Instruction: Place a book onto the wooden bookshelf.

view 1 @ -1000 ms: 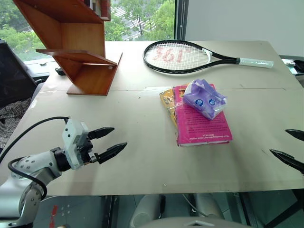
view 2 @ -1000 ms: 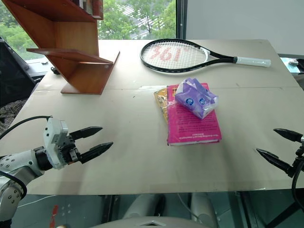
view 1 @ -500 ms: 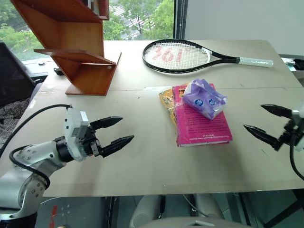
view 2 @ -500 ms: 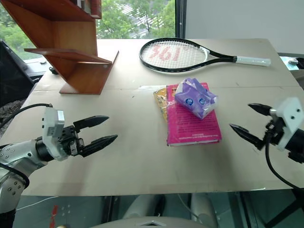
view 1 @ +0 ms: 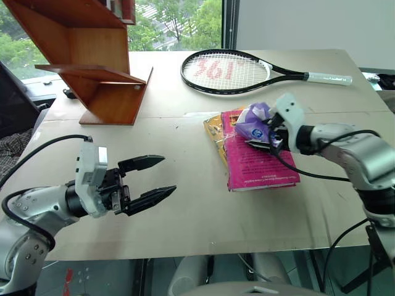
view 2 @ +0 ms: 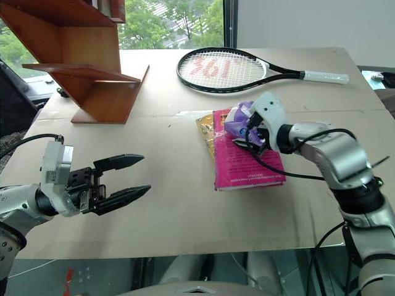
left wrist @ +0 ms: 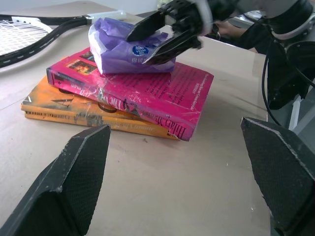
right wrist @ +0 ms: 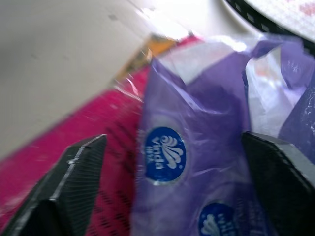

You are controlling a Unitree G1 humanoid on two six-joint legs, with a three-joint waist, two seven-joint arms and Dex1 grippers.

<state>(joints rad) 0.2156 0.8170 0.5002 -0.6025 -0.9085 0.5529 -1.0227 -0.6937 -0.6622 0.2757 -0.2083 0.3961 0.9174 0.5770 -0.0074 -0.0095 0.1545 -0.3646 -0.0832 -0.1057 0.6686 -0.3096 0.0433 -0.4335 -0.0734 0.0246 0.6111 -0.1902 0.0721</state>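
The pink book (view 1: pixel 262 166) lies flat at the table's middle right, on top of a yellow book (view 1: pixel 215 131). A purple tissue pack (view 1: pixel 257 115) rests on the pink cover. My right gripper (left wrist: pixel 138 49) reaches in from the right, open, with one finger on each side of the pack. A gap still shows beside one finger in the right wrist view. My left gripper (view 1: pixel 168 174) hovers open over the table's front left with nothing between its fingers, pointing toward the books. The wooden bookshelf (view 1: pixel 92 55) stands at the back left.
A black tennis racket (view 1: pixel 228 71) lies at the back of the table, behind the books. Bare tabletop (view 1: pixel 185 123) stretches between the bookshelf and the books. A window runs behind the shelf.
My right gripper swept from the table's right edge leftward and forward onto the tissue pack, its fingers narrowing a little. My left gripper rose slightly and edged toward the books.
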